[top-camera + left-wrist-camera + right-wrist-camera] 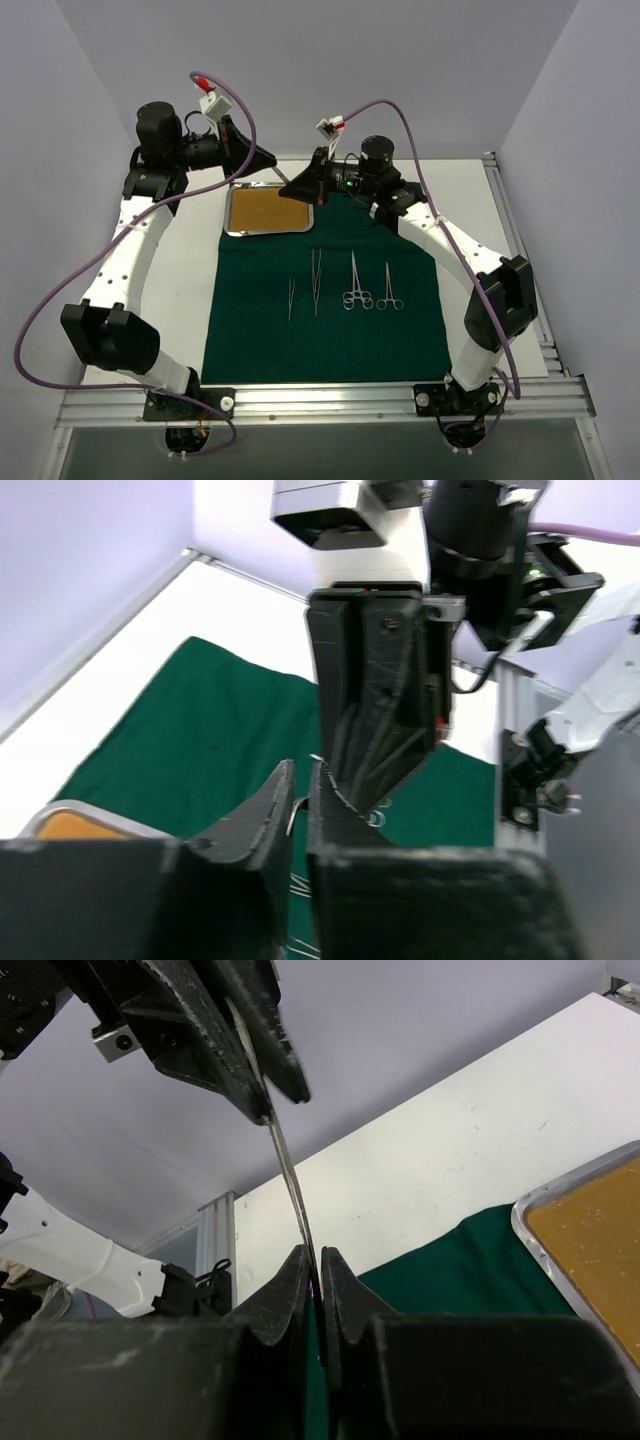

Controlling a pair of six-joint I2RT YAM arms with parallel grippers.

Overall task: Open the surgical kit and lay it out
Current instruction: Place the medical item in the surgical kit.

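Green cloth wrap (330, 340) lies spread flat on your white worktop (190, 290), with the small rectangular steel tray (268, 233), orange-brown inside, at its far left corner. Above that tray's far right corner your left hand (271, 160) and right hand (286, 188) both pinch one thin straight steel tweezer (289, 1185), its long axis spanning from one to the other.

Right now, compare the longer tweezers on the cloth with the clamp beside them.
The tweezers are thin and straight all along; the clamp ends in two ring handles at its near end. The tweezers lie left of the clamp. Both are bare metal, lying lengthwise and apart on the green cloth.
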